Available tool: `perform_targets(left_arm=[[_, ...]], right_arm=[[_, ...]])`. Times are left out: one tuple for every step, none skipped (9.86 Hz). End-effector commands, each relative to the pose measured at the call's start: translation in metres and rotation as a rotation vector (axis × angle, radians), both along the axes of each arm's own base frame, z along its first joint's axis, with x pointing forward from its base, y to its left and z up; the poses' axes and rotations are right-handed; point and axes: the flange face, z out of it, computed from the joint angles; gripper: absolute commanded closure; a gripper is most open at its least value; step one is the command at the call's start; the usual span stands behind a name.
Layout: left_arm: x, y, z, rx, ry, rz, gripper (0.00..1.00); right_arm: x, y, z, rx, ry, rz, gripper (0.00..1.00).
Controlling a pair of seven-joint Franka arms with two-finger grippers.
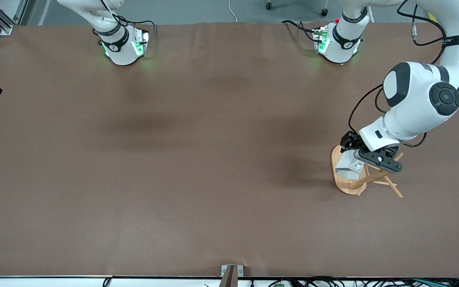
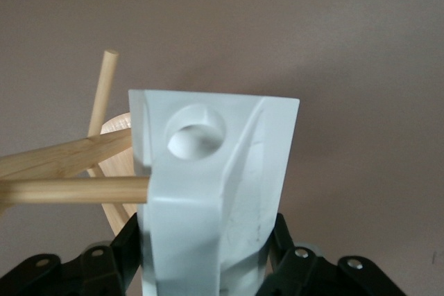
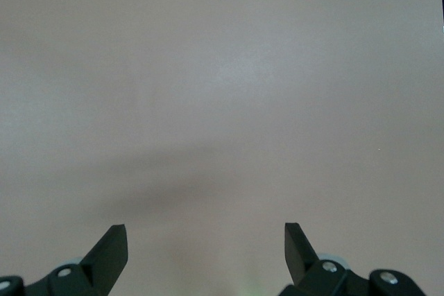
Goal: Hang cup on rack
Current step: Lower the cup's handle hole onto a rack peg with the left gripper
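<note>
Cup (image 2: pixel 208 192) clamped in left gripper (image 1: pixel 367 157) jaws over rack (image 1: pixel 347 185); right gripper (image 3: pixel 206 247) jaws spread, empty.

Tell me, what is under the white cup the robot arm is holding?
Under the cup, held by the left gripper, sits the oval base of the rack. A peg meets the cup's handle beside its hole. The cup hides where the peg ends.

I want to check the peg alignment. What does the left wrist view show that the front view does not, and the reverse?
Only the left wrist view shows the round hole in the handle of the cup and a rack peg meeting the cup's side below that hole, not in it. Only the front view shows both arm bases and most of the table. Both show the left gripper shut on the cup over the rack.
</note>
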Motion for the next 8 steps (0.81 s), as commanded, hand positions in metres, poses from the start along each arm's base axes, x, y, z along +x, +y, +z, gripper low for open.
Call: perform_targets(left_arm=[[0.002,0.013,-0.018,-0.008,0.01,-0.021,1.0],[0.003,0.021,-0.02,-0.005,0.013,-0.019,1.0],[0.004,0.025,-0.024,-0.003,0.018,-0.016,0.99],[0.004,0.025,-0.03,-0.004,0.02,-0.014,0.98],[0.006,0.026,-0.033,-0.003,0.018,-0.011,0.87],[0.007,0.026,-0.037,-0.002,0.023,-0.011,0.59],[0.007,0.027,-0.036,-0.003,0.021,-0.01,0.01],[0.008,0.026,-0.033,-0.003,0.016,-0.002,0.0]], right_arm=[[-0.001,-0.003,0.003,-0.006,0.003,0.004,0.0],[-0.001,-0.003,0.003,-0.006,0.003,0.004,0.0],[-0.001,-0.003,0.004,-0.006,0.002,0.004,0.0],[-0.001,-0.003,0.003,-0.006,0.003,0.004,0.0],[-0.001,-0.004,0.003,-0.006,0.003,0.002,0.0],[0.0,-0.003,0.003,-0.006,0.005,0.004,0.0],[-0.001,-0.004,0.003,-0.006,0.003,0.002,0.0],[0.0,-0.003,0.003,-0.006,0.005,0.004,0.0]])
